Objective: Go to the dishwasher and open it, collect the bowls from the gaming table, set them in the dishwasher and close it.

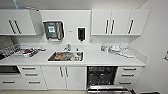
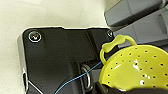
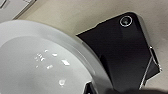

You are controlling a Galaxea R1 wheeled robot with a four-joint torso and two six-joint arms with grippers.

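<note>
We face the dishwasher (image 1: 101, 76) — door down, ready for loading. Yellow strainer bowl (image 2: 136, 68) and white bowl (image 3: 37, 62) ride at our wrists — can't tell either pincer's grip.

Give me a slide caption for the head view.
Kitchenette: dishwasher open under the white counter, sink at centre, white cabinets above.

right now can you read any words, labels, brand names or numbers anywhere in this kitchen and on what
No text can be read.
Green label on the paper towel dispenser: too blurred to read.
Small mark on the wall beside the black soap dispenser: too small to read.
Red sign at the right wall edge: cut off and blurred.
Yellow perforated bowl and white bowl: no print visible.
Open dishwasher: no legible brand.
</note>
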